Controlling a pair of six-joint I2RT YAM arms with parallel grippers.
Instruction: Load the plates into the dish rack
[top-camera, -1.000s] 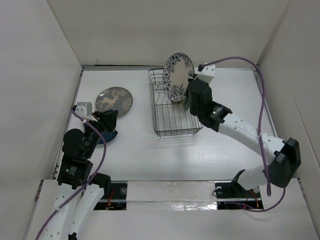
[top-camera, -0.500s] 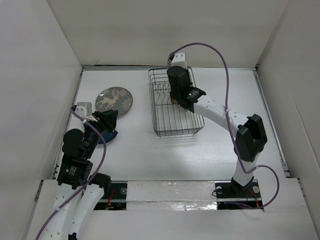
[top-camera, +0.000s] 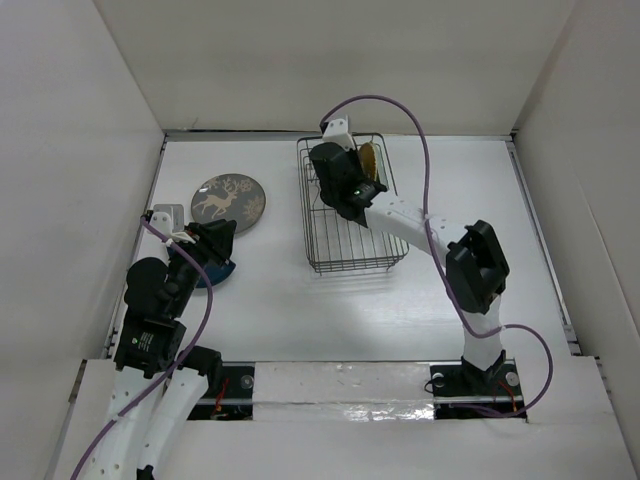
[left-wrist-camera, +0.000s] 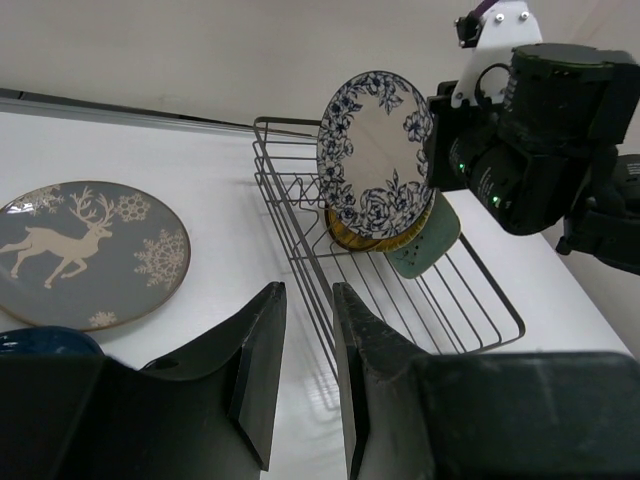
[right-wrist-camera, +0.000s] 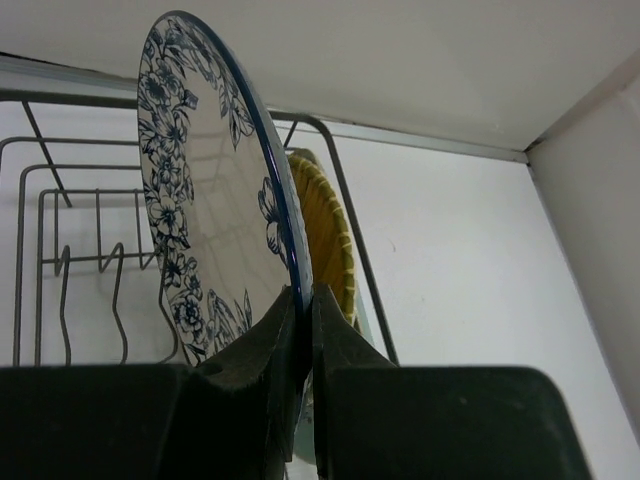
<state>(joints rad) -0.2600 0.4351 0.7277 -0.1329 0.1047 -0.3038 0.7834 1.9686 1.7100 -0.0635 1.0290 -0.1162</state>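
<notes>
**A:** Where's the floral plate (left-wrist-camera: 375, 150) now?

**B:** Upright at the far end of the rack (left-wrist-camera: 290, 122), just left of the amber plate (left-wrist-camera: 348, 235) and green plate (left-wrist-camera: 432, 240). The right claw (right-wrist-camera: 303, 300) is clamped on its rim.

**A:** And a second ago?

**B:** It was held higher, over the rack's far right corner. The arm has since swung in over the rack and lowered it (whether it sits between prongs, I can't tell).

**A:** Meaning?

**B:** I'd say this plate is nearly loaded, with only the release left. Left of the rack, the deer plate (left-wrist-camera: 85, 250) and blue plate (left-wrist-camera: 40, 340) lie unmoved on the surface (top-camera: 270, 300). The left claw (left-wrist-camera: 307, 292) gapes empty there.
</notes>
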